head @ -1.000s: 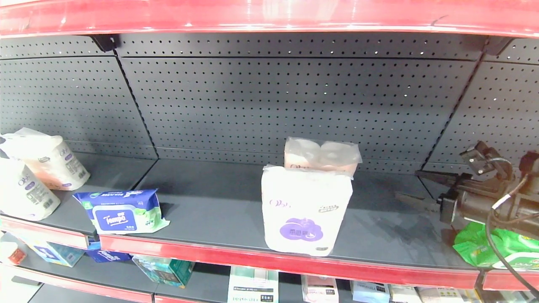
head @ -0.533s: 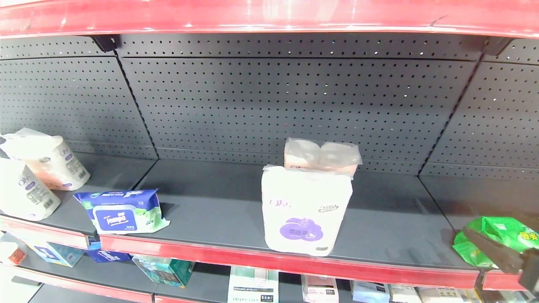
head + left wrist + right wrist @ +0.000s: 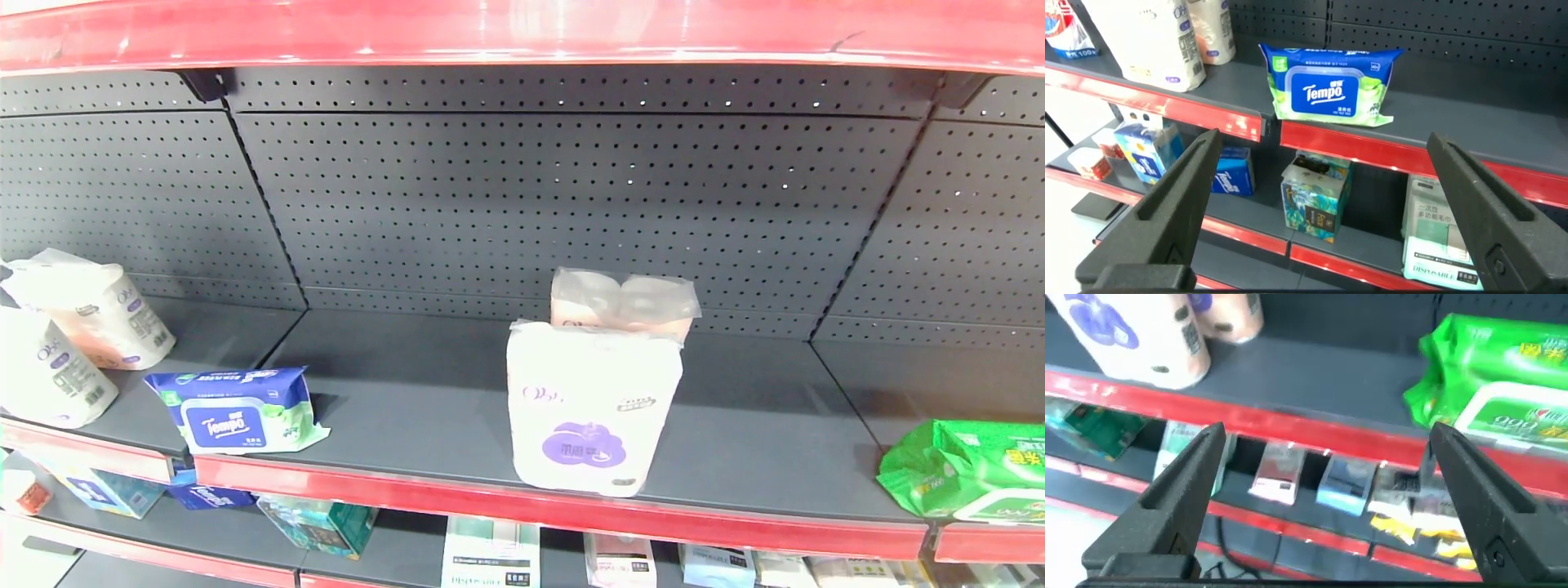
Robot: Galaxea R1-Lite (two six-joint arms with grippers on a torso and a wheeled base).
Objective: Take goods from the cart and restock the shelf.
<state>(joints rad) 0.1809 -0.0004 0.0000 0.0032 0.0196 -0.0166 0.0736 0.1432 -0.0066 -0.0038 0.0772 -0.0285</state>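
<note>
The pack (image 3: 967, 469) is set at the shelf's (image 3: 424, 408) right end, near the front lip, so this placement is judged done. The right gripper (image 3: 1327, 510) is spread wide and empty, the left gripper (image 3: 1323, 212) likewise. Next, another item must be fetched from the cart.

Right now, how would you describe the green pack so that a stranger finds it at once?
Start at the dark grey shelf with the red front strip. From the tall white tissue pack in its middle, go to the right end. The green pack lies flat there, the only green item; the other flat one, the blue pack, lies far left.
</note>
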